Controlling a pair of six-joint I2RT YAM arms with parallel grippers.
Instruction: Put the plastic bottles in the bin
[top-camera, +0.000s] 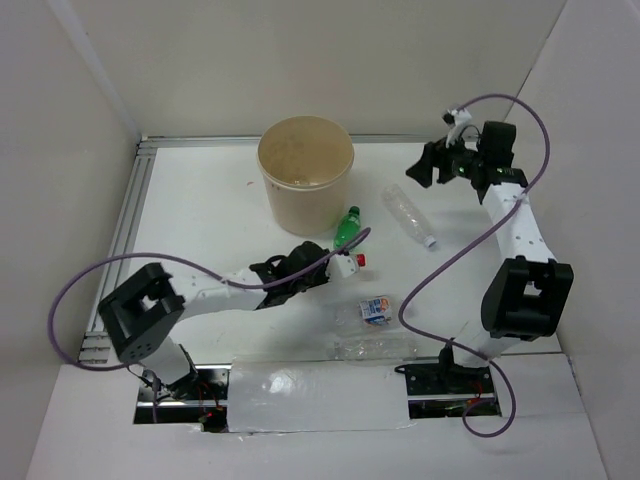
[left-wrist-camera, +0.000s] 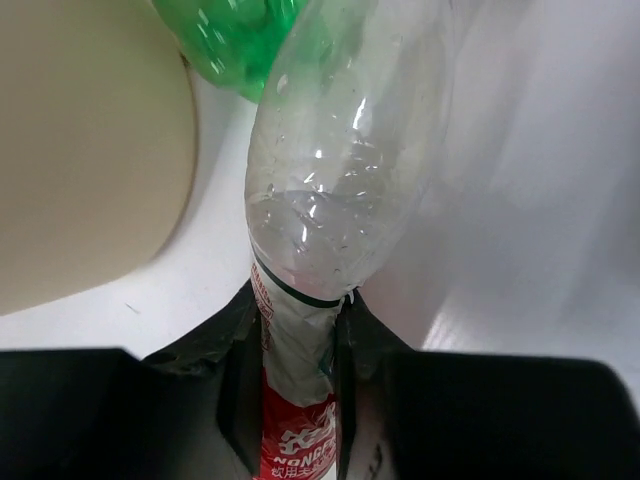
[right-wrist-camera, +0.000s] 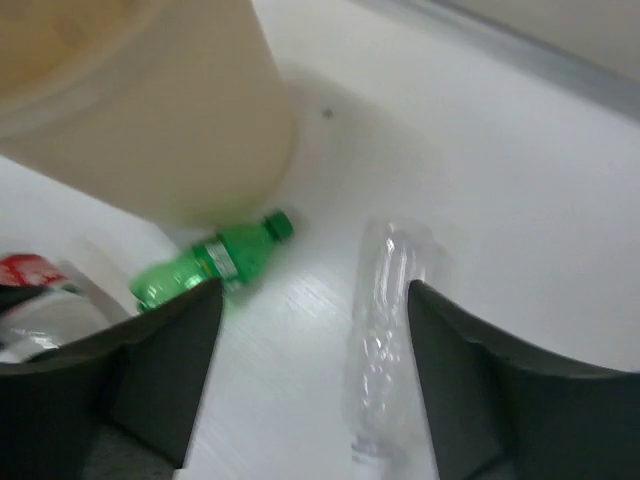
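Left wrist view shows where the risk lies. The red-labelled bottle (left-wrist-camera: 340, 180) is pinched only at its label, so its long clear body juts forward beside the bin (left-wrist-camera: 80, 150). On a lift it could swivel or slide out of that thin, crumpled hold. It could also clip the green bottle (left-wrist-camera: 232, 35), which lies just beside the bin, or catch the bin's wall if raised too little. The left gripper (left-wrist-camera: 300, 360) is closed tight on that bottle, squeezing it narrow. The right gripper (right-wrist-camera: 312, 330) hangs to the right of the bin with its jaws well apart, holding nothing — a clear bottle (right-wrist-camera: 385, 320) lies below it, near the bin's right side.
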